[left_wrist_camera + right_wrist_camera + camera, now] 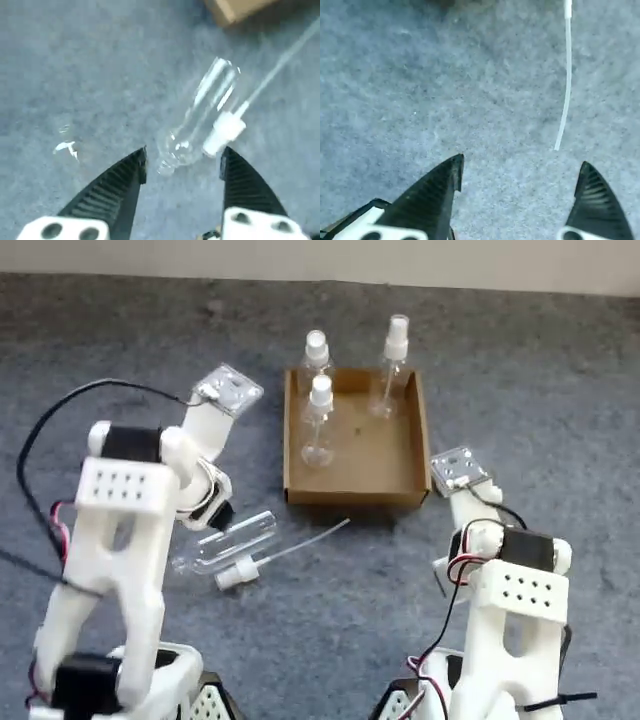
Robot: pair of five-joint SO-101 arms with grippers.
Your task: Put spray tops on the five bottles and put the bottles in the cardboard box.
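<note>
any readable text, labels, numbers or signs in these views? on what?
No text can be read.
Brown cardboard box: plain walls, no print showing.
Clear plastic bottle lying on the grey carpet: no label.
Loose white spray top beside it: unmarked.
Standing clear bottles with white tops: no labels visible.

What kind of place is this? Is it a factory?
Probably a small robot practice table: two white robot arms on a grey carpet-like cover, a cardboard box and small spray bottles.
</note>
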